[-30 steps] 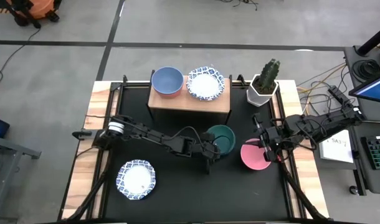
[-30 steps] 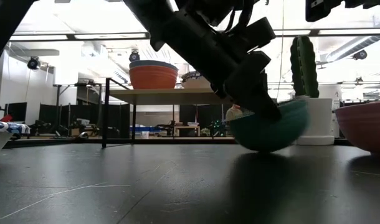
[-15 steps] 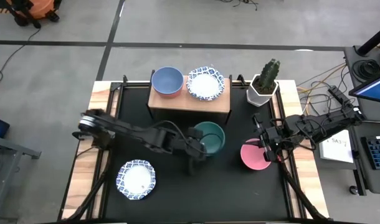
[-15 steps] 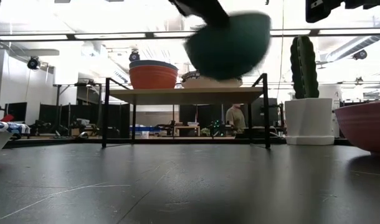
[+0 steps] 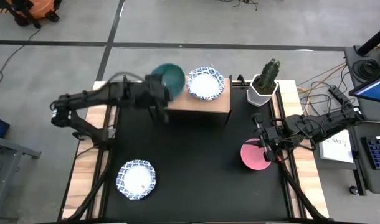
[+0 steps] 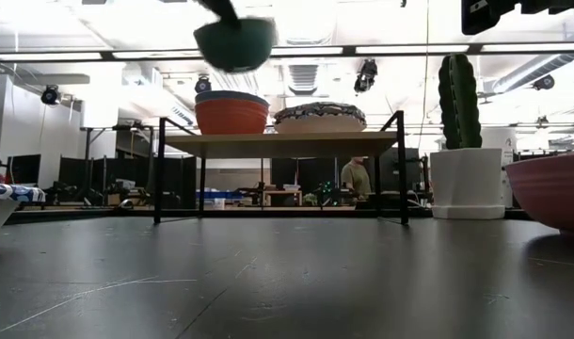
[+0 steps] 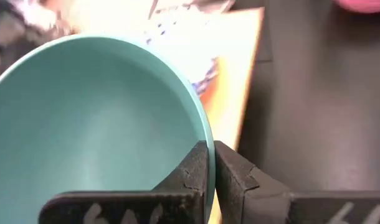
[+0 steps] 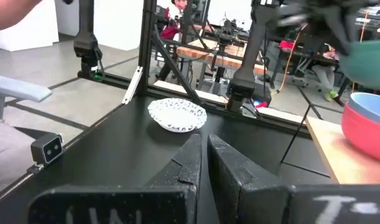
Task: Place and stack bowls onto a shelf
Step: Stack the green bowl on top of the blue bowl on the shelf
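My left gripper (image 5: 163,88) is shut on a green bowl (image 5: 169,76) and holds it in the air over the left end of the shelf (image 5: 199,103). In the low view the green bowl (image 6: 235,42) hangs above a blue bowl nested in a red bowl (image 6: 231,114) on the shelf (image 6: 282,143). A blue-patterned bowl (image 5: 205,84) sits on the shelf's right half. My right gripper (image 5: 265,147) is shut, above the right rim of the pink bowl (image 5: 253,157), which rests on the table. Another patterned bowl (image 5: 136,179) sits near the table's near-left corner. My left gripper pinches the green bowl's rim (image 7: 204,134), with one finger (image 7: 191,177) inside the bowl and the other (image 7: 237,180) outside its wall. The bowl is lifted clear, tilted a little, above the stacked bowls. My right gripper: I cannot tell whether it touches the pink bowl.
A cactus in a white pot (image 5: 265,84) stands at the table's far right, next to the shelf. The black tabletop (image 5: 196,168) lies open between the near-left patterned bowl and the pink bowl. A person (image 6: 358,179) stands far off in the room behind the shelf.
My left gripper has lifted the green bowl off the table's middle and carried it up and toward the far-left, to a place over the shelf's left end. The bowl has stayed in the hold throughout. The right arm has kept still.
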You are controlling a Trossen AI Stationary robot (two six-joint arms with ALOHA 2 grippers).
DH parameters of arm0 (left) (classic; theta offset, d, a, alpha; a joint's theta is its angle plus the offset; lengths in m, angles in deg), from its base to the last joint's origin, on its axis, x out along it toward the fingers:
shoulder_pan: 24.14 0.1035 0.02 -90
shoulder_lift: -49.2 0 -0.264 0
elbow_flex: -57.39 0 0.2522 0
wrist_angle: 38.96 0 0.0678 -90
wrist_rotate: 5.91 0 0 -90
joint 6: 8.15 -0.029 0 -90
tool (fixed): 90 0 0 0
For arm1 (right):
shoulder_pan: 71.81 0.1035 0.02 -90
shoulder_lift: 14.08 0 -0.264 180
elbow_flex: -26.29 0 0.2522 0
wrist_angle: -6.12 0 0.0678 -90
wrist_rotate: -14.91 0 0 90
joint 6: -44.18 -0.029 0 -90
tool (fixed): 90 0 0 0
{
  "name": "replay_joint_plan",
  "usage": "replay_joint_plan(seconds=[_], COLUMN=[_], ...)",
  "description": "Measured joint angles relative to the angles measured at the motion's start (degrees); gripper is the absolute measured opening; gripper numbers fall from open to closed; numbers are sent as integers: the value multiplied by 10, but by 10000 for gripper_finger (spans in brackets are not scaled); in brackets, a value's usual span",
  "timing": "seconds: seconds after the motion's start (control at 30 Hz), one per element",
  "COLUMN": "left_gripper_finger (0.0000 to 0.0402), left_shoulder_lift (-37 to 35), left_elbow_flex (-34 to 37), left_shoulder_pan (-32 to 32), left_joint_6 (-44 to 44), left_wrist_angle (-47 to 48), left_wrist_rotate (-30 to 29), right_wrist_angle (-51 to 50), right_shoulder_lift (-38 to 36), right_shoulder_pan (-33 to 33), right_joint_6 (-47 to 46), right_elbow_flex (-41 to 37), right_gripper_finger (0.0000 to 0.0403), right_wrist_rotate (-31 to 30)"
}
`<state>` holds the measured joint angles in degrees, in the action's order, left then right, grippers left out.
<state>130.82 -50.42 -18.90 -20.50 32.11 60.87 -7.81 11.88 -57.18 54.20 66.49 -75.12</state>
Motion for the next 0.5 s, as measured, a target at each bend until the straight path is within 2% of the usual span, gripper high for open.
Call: replay_joint_plan(seconds=[0.2,0.33,0.5], left_gripper_finger=[0,0,0], left_shoulder_lift=[7,23,36], left_elbow_flex=[1,2,2], left_shoulder_pan=[131,166,175], left_joint_6=[-6,-19,-37], left_wrist_angle=[7,7,7], left_wrist_rotate=[144,151,151], right_wrist_angle=[0,-3,-8], right_shoulder_lift=[0,0,0], right_shoulder_pan=[0,0,0], right_joint_6=[0,0,0], right_elbow_flex=[0,0,0], right_gripper_finger=[18,18,18], right_wrist_rotate=[0,0,-1])
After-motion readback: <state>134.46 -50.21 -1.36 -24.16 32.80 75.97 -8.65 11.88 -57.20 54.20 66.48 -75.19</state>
